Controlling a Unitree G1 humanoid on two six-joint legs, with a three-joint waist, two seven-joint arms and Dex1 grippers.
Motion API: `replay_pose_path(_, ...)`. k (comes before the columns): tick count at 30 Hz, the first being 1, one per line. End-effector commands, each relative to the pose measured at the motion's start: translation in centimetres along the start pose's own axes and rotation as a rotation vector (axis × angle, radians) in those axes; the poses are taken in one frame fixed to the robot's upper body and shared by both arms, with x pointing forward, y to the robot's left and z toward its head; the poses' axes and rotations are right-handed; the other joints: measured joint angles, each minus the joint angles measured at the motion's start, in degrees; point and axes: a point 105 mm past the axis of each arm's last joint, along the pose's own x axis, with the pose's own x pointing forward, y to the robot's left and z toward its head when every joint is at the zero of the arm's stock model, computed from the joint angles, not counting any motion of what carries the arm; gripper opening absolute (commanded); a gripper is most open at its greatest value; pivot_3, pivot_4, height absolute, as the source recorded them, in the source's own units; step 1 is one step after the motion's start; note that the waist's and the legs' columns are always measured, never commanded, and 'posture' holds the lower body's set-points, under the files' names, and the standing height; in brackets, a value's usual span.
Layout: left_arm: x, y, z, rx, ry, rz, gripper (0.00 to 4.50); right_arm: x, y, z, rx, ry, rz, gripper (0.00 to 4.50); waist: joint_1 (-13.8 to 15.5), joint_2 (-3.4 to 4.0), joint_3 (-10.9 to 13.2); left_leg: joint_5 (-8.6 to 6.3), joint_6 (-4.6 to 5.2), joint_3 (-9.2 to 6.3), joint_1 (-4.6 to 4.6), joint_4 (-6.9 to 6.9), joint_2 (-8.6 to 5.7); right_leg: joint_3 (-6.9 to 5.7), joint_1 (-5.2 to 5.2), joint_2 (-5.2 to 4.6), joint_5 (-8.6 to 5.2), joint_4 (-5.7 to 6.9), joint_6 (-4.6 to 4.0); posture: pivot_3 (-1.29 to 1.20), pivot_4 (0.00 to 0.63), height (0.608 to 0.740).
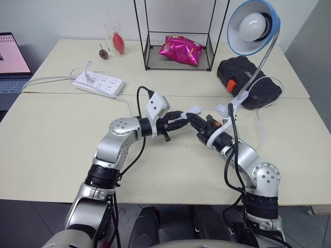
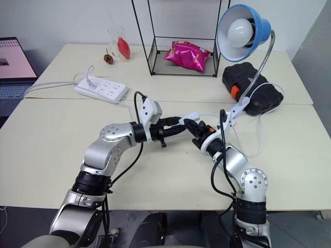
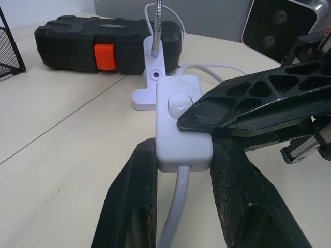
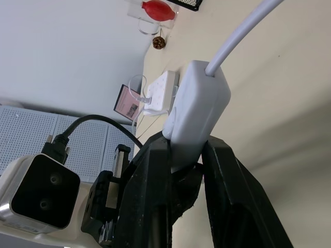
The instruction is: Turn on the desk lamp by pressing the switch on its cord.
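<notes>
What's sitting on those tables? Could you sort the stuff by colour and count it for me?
White: 2, the power strip and the switch.
Black: 2, the case and the wire rack.
Pink: 1, the snack bag.
Blue: 1, the desk lamp.
Red: 1, the bulb-shaped thing in a clear glass.
Brown: 1, the pine cone.
Total: 8.

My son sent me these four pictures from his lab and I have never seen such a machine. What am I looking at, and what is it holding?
It is a two-armed robot at a table. The two wide pictures come from cameras in its head; the two close ones from a camera on each wrist. Both arms end in black two-fingered grippers. The left gripper is shut on the switch, a small white box on the cord of the desk lamp. The right gripper is shut on the switch too, one finger lying across its top beside the button. The bulb does not look lit. Also on the table: a power strip, a black case and a wire rack holding a pink bag.
</notes>
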Motion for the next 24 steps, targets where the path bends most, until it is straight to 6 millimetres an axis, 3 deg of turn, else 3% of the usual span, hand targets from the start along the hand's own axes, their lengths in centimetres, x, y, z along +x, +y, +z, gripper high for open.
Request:
replay_pose_path(1, 0.22, -0.49, 1.30, 0.052, -0.032, -0.017, 1.09, -0.33, 1.34, 0.30, -0.016, -0.011, 0.064, 1.23, 0.00, 0.00, 0.00, 0.00, 0.00, 0.00, 0.00, 0.00, 0.00, 0.00, -0.01, 0.00, 0.00, 0.00, 0.00, 0.00, 0.150, 0.740)
replay_pose_path(6, 0.28, -0.42, 1.25, 0.052, -0.032, -0.011, 1.09, -0.61, 1.53, 0.21, -0.018, -0.002, 0.076, 2.34, -0.01, 0.00, 0.00, 0.00, 0.00, 0.00, -0.02, -0.01, 0.00, 0.00, -0.03, 0.00, 0.00, 0.00, 0.00, 0.00, 0.150, 0.740)
replay_pose_path(24, 0.44, -0.50, 1.16, 0.050, -0.034, -0.011, 1.09, -0.20, 0.88, 0.63, 0.018, -0.028, 0.043, 2.36, -0.02, 0.00, 0.00, 0.00, 0.00, 0.02, -0.05, -0.19, 0.01, 0.01, -0.17, 0.00, -0.02, -0.01, -0.03, 0.00, 0.150, 0.740)
